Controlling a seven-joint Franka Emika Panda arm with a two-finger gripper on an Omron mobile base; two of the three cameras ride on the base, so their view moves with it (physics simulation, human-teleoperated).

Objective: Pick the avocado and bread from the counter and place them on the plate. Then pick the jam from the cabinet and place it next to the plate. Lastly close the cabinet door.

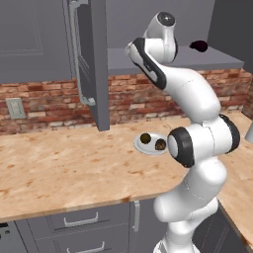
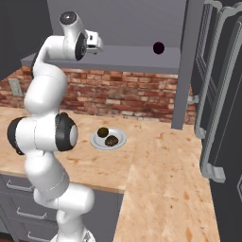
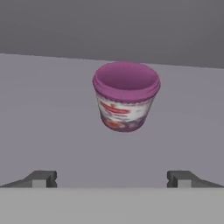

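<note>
left base view: the white arm is seen rising from the lower right, bent at a dark elbow joint beside the plate [image 1: 141, 147], then reaching up toward 12 o'clock into the open cabinet [image 1: 217, 60]; the wrist is held level with the grey shelf; the avocado [image 1: 145, 138] and the bread [image 1: 160, 145] are seen lying side by side on the plate, on the counter [image 1: 69, 168]; the cabinet door [image 1: 91, 59] is swung open at 11 o'clock; a dark lump [image 1: 198, 46] sits on the shelf at 1 o'clock.

right base view: the arm is stacked upright at the left, the hand turned toward 3 o'clock over the shelf edge; the gripper [image 2: 97, 43] is seen there, its jaws too small to be judged.

hand view: the jam [image 3: 126, 96] is seen upright on the shelf at 12 o'clock, ahead of the two fingertips [image 3: 41, 178]; the jaws are spread wide, with nothing between them; the jar is well apart from both tips.
</note>
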